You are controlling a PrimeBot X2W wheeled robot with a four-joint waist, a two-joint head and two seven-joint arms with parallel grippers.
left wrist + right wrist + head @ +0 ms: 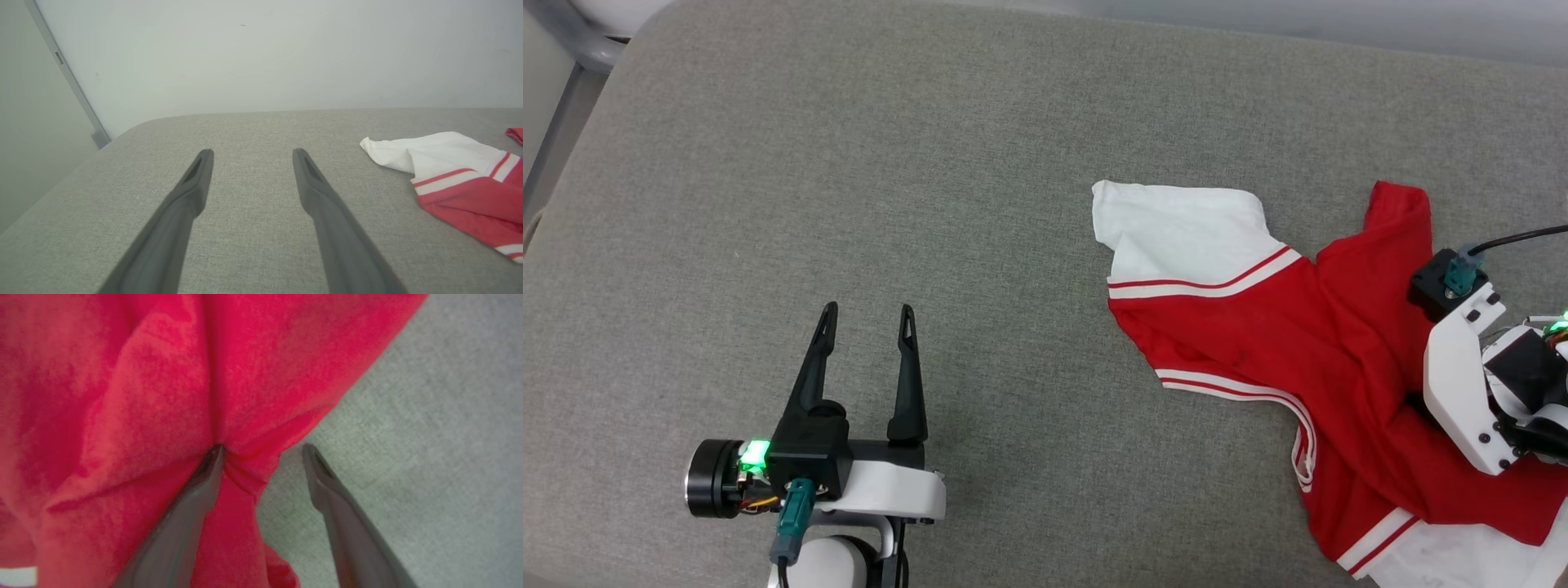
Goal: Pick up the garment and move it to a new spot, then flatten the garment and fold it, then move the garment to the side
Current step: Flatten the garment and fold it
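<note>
I count one garment on my screens: a red jersey T-shirt with white short sleeves and red-and-white striped trim, lying rumpled on the right side of the grey woven pad. Two white sleeves are in view from the head camera. One stretches out towards the middle of the pad, and the other sits at the bottom right corner. I can make out no lettering on the side that faces up. I have two grippers, each with two long dark fingers. The left gripper hovers over bare pad at the lower left, well apart from the shirt, its jaws spread wide and holding nothing. Its wrist camera shows the near sleeve off to the right, with a pale wall behind the pad's far edge. The right gripper is down on the red cloth with its jaws also spread. One fingertip presses into a pinched fold, the other rests over grey pad just beside the hem, and a strip of red cloth lies between them, unclamped.
</note>
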